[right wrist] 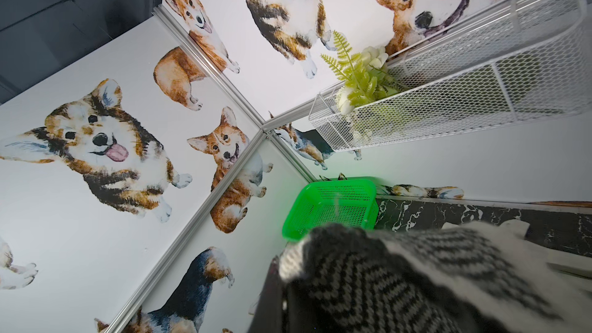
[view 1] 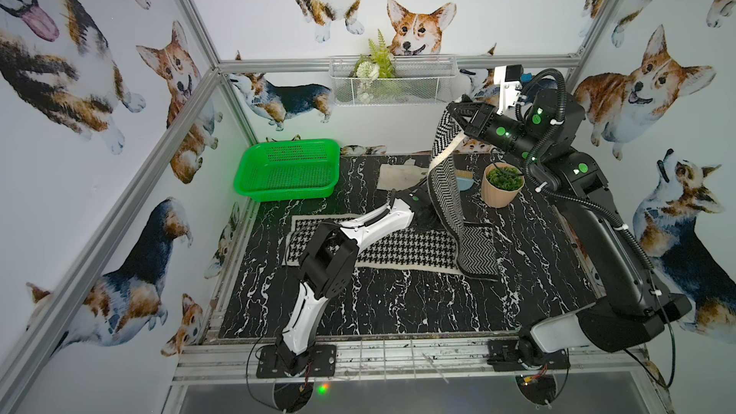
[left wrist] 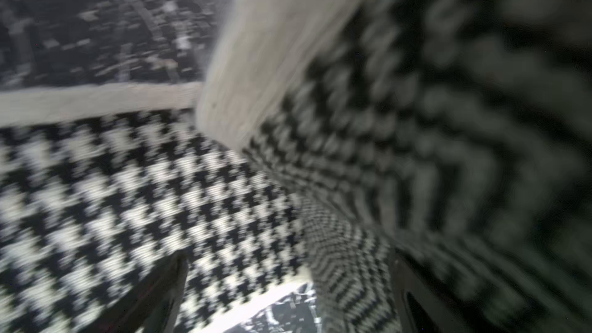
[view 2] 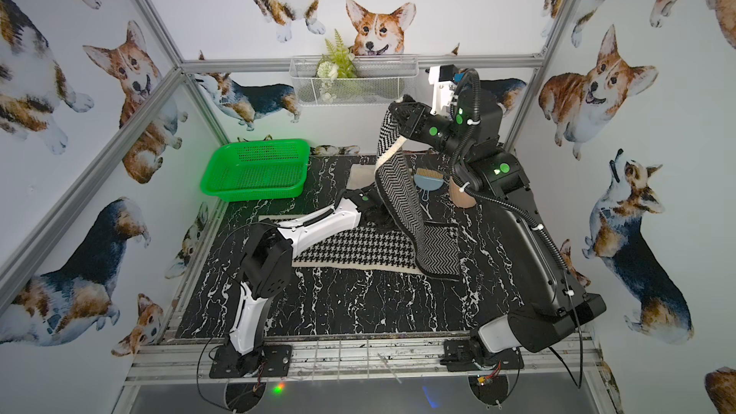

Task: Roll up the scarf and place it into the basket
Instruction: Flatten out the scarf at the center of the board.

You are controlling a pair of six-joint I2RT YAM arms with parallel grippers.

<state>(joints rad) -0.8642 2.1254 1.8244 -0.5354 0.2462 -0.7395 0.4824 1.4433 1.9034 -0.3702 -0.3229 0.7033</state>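
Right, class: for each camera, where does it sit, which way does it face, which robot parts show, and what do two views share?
Top views: high at the front, looking down on the table; both arms show, the right gripper holding the scarf up.
Left wrist: low over the scarf's flat houndstooth part, blurred; the open left gripper frames it.
Right wrist: raised, facing the basket and white wire rack; scarf bunched over its gripper.
Shared: right wrist and top views both show the basket.
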